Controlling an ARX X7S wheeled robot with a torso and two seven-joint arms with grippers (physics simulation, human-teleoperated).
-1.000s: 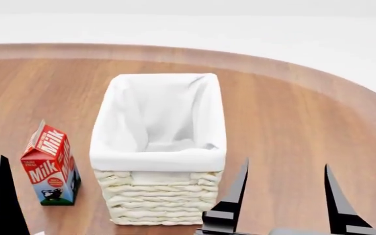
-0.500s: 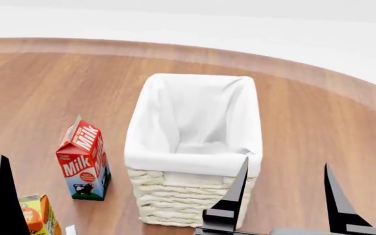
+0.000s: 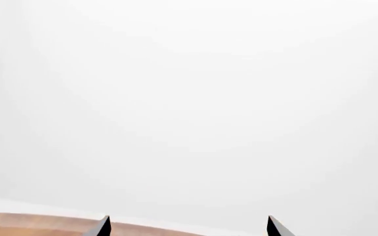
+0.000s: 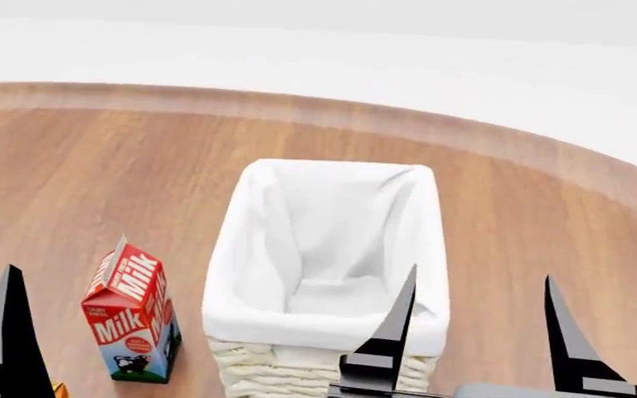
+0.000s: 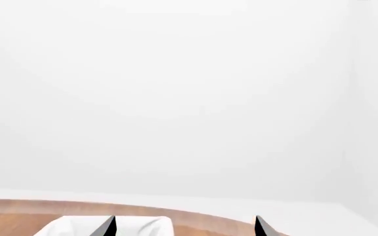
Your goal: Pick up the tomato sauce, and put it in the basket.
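**Tomato sauce out of view, both grippers empty**

The tomato sauce shows in none of your three views, so you have no target to reach for yet. Reach blind and you risk knocking over the milk carton [image 4: 130, 311], which stands just beside the basket [image 4: 330, 249] on its left, or grabbing the wrong item; an orange scrap at the lower left edge is too cropped to identify. The basket sits central on the wooden table [image 4: 540, 215], its white lining empty as far as you can see. Your right gripper [image 4: 476, 332] is spread wide, holding nothing, its inner finger crossing in front of the basket's near rim. Your left gripper [image 3: 187, 227] is likewise spread and empty.
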